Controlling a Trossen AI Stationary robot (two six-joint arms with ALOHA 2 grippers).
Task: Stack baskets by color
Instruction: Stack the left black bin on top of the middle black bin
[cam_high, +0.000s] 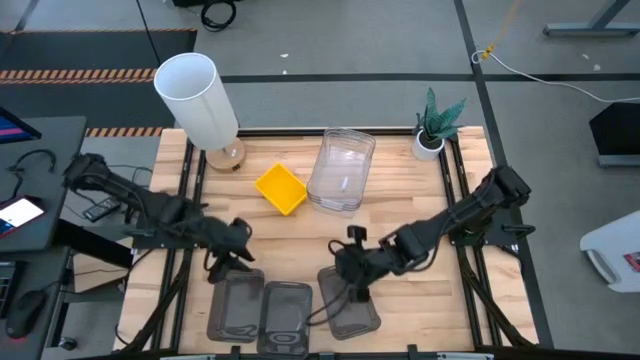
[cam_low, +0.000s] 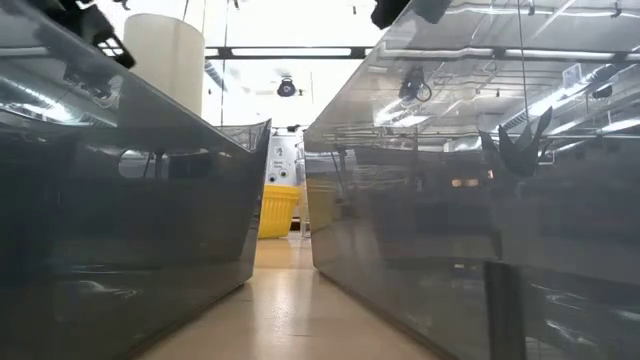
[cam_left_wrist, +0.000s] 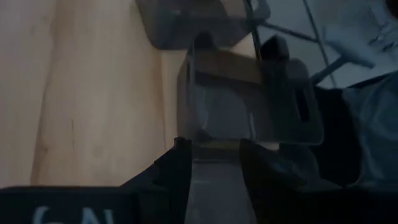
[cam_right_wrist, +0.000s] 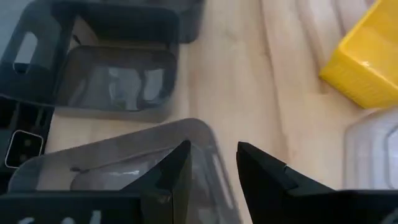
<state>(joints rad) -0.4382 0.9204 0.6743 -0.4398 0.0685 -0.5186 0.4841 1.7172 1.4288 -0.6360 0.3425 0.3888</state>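
Three dark grey baskets lie side by side at the table's near edge: left (cam_high: 233, 312), middle (cam_high: 286, 320) and right (cam_high: 352, 315). My left gripper (cam_high: 232, 268) is above the left basket's far end, open and empty. My right gripper (cam_high: 355, 288) is above the right basket's far end, open and clear of its rim. That basket sits slightly askew beside the middle one. A yellow basket (cam_high: 280, 188) and a stack of clear baskets (cam_high: 342, 170) rest on the table farther back. My left gripper is open above the left grey basket's far end, with nothing between the two fingers. The fingers slant down from the far left. Whether the basket is clear of the table I cannot tell. My right gripper is open above the right grey basket's rim near a far corner (cam_right_wrist: 208, 134), with nothing between its fingers. It slants down from the far right. The basket's near end lies at the table's near edge.
A tall white cylinder (cam_high: 198, 100) stands at the far left and a small potted plant (cam_high: 432, 128) at the far right. Bare wood lies between the grey row and the yellow and clear baskets. In the low view the grey walls (cam_low: 120, 220) (cam_low: 480, 200) fill most of the picture.
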